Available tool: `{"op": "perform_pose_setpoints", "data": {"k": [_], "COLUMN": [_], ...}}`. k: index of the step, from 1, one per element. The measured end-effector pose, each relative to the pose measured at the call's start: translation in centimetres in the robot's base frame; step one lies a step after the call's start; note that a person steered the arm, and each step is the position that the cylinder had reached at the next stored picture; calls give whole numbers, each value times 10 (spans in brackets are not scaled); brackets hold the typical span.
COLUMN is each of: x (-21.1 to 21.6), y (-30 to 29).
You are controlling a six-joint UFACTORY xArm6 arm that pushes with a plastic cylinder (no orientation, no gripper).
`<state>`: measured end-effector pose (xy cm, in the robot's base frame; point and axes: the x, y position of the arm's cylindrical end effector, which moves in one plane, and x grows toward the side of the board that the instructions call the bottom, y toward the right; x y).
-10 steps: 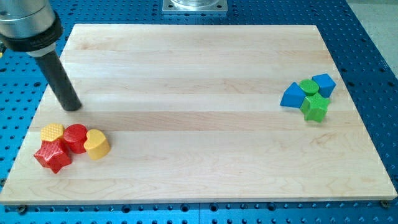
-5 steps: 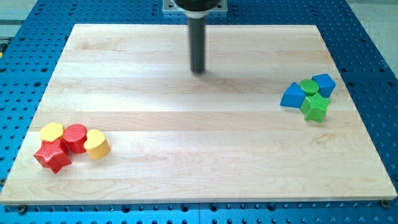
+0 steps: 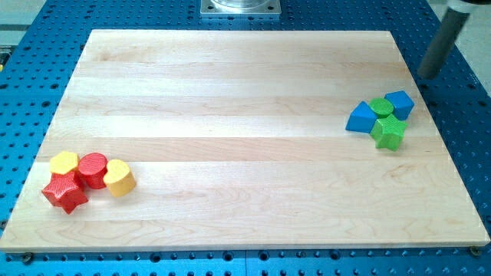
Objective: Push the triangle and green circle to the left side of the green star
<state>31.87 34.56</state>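
A blue triangle, a green circle, a green star and another blue block sit packed together at the board's right. The triangle is at the cluster's left, the circle touches it, and the star lies just below the circle. My tip is off the board's right edge, above and to the right of this cluster, apart from every block.
At the board's lower left lie a red star, a red circle, a yellow block and a yellow heart. The wooden board rests on a blue perforated table.
My tip has swept from the board's far left, across the top middle, to beyond the right edge. No block has moved.
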Motion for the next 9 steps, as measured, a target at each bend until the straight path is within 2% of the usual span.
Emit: {"op": "perform_pose_setpoints", "data": {"k": [2,4,6,7,8,9], "x": [12,50,72,81,66,84], "y": [0,-25,-112,-88,-70,-59]}}
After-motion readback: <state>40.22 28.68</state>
